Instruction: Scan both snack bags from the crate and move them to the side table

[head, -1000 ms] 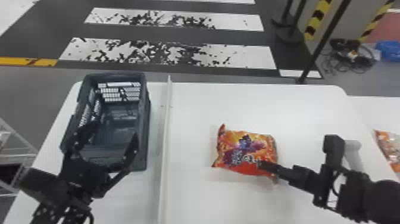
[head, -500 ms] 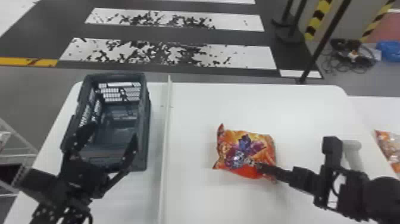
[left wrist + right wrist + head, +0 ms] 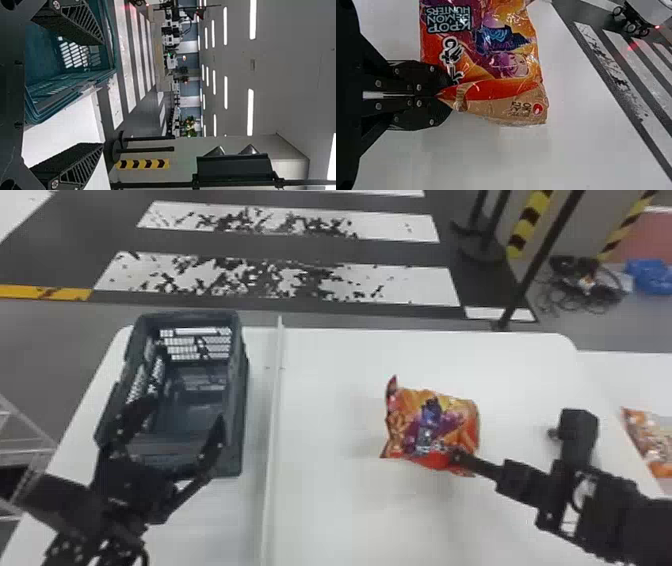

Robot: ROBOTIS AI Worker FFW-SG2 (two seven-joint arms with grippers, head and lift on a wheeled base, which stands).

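Observation:
My right gripper (image 3: pixel 457 455) is over the right part of the table, shut on the lower right edge of an orange and purple snack bag (image 3: pixel 425 425). In the right wrist view, the flat fingers of the right gripper (image 3: pixel 445 95) pinch an edge of the snack bag (image 3: pixel 494 51). My left gripper (image 3: pixel 175 417) stands open above the near end of the dark crate (image 3: pixel 242 405). The left wrist view has the left gripper (image 3: pixel 101 93) with its fingers wide apart and the crate (image 3: pixel 71 89) beyond. Another snack bag (image 3: pixel 652 440) lies on the side table at the far right.
A thin white divider (image 3: pixel 272 430) runs along the white table (image 3: pixel 325 500) between the crate and the right-hand area. The side table (image 3: pixel 615 370) adjoins on the right. A wire rack (image 3: pixel 25 440) stands at the left, and black posts (image 3: pixel 542 255) rise behind.
The held bag has shifted in its tilt and the sheen on its front has changed, while the right gripper has moved a little to the right with it. My left arm has kept still.

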